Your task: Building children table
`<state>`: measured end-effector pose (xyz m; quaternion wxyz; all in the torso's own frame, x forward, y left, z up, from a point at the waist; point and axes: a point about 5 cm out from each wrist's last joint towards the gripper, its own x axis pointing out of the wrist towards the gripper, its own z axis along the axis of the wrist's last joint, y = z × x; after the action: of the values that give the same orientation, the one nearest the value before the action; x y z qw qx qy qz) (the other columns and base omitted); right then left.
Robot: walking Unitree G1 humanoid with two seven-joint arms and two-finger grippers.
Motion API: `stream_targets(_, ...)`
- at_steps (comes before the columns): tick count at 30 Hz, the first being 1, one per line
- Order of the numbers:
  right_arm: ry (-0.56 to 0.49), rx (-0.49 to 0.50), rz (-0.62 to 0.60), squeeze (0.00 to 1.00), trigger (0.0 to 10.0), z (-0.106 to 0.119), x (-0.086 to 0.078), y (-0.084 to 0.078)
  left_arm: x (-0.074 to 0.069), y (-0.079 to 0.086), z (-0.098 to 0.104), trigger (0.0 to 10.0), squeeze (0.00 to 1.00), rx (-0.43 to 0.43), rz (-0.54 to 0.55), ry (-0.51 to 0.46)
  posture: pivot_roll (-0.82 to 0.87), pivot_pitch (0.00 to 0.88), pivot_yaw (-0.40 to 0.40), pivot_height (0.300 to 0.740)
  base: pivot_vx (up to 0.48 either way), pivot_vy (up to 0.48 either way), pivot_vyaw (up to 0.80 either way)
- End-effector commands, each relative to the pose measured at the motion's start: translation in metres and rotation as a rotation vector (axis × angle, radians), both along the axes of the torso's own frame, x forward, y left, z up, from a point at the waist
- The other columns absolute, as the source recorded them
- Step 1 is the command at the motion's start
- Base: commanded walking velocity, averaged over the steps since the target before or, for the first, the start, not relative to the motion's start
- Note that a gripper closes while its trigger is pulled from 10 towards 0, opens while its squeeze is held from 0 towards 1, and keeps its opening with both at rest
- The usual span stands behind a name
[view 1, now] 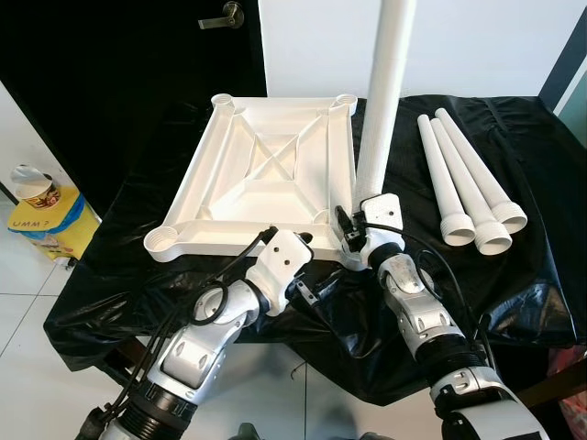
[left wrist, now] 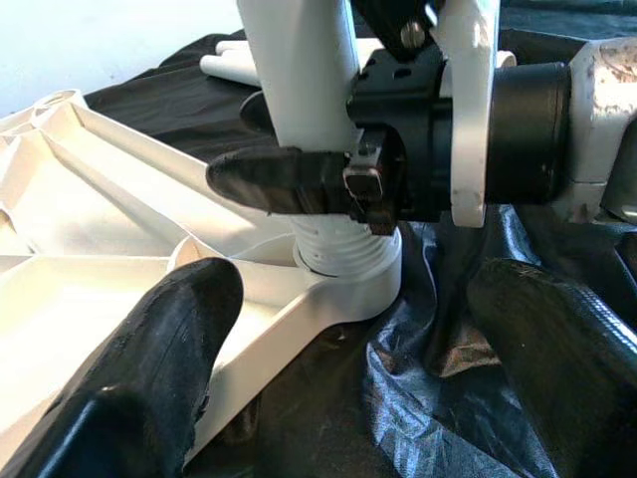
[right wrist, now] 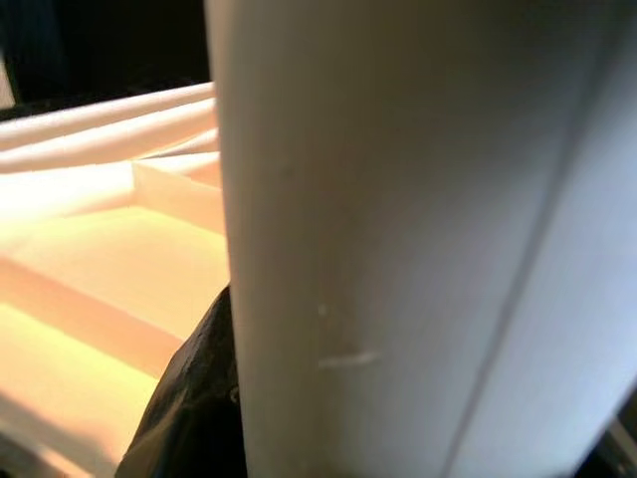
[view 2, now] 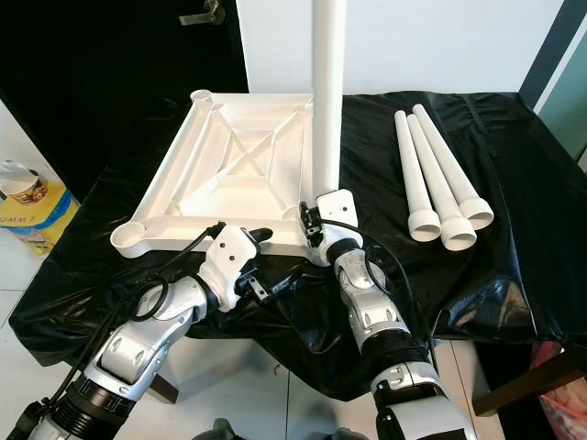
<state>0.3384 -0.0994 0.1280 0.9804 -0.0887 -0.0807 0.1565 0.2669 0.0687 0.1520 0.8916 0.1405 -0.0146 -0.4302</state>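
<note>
The white tabletop (view 1: 229,197) lies upside down on a black plastic sheet (view 1: 514,275). A white leg (view 1: 385,92) stands upright in its near right corner socket (left wrist: 348,271). Low on that leg, just above the socket, my right gripper (view 1: 353,225) is shut; one of its fingers (left wrist: 289,179) crosses the leg (left wrist: 299,70). The left gripper (view 1: 316,268) sits at the tabletop's near edge beside that corner and is open, one finger over the rim and one over the sheet. The right wrist view has the leg (right wrist: 398,249) very close.
Three loose white legs (view 1: 468,183) lie side by side on the sheet to the right. On the floor at the left stands a yellow bag (view 1: 50,225) with a cup on it. A dark door (view 1: 138,55) stands behind the table.
</note>
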Motion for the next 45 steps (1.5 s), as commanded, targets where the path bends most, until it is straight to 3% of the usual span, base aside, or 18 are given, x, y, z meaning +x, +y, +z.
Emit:
stream_targets(1, 0.045, -0.05, 0.029, 0.0, 10.0, -0.013, -0.003, 0.003, -0.005, -0.001, -0.002, 10.0, 0.0, 0.029, -0.064, 0.018, 0.05, 0.011, -0.001, 0.74, 0.0, 0.0, 0.0)
stream_targets(5, 0.032, -0.114, 0.055, 0.0, 10.0, -0.017, -0.004, 0.003, -0.004, 0.0, -0.001, 10.0, 0.0, 0.031, -0.058, 0.016, 0.05, 0.011, 0.001, 0.74, 0.0, 0.0, 0.0)
stream_targets(16, -0.001, -0.147, 0.101, 0.0, 10.0, -0.029, -0.013, -0.009, -0.005, 0.0, 0.001, 10.0, 0.0, 0.041, -0.055, 0.003, 0.05, 0.014, 0.003, 0.74, 0.0, 0.0, 0.0)
stream_targets(34, 0.017, -0.134, 0.076, 0.0, 10.0, -0.038, -0.013, -0.018, -0.006, 0.002, 0.001, 10.0, 0.0, 0.051, -0.055, 0.003, 0.05, 0.018, 0.007, 0.74, 0.0, 0.0, 0.0)
stream_targets(42, 0.109, -0.088, 0.048, 0.0, 10.0, -0.044, -0.009, -0.02, -0.007, 0.002, 0.002, 10.0, 0.0, 0.056, -0.055, 0.0, 0.06, 0.018, 0.006, 0.74, 0.0, 0.0, 0.0)
stream_targets(45, 0.182, -0.013, 0.031, 0.0, 10.0, -0.048, -0.007, -0.017, -0.006, 0.002, 0.002, 10.0, 0.0, 0.057, -0.055, -0.002, 0.06, 0.02, 0.004, 0.74, 0.0, 0.0, 0.0)
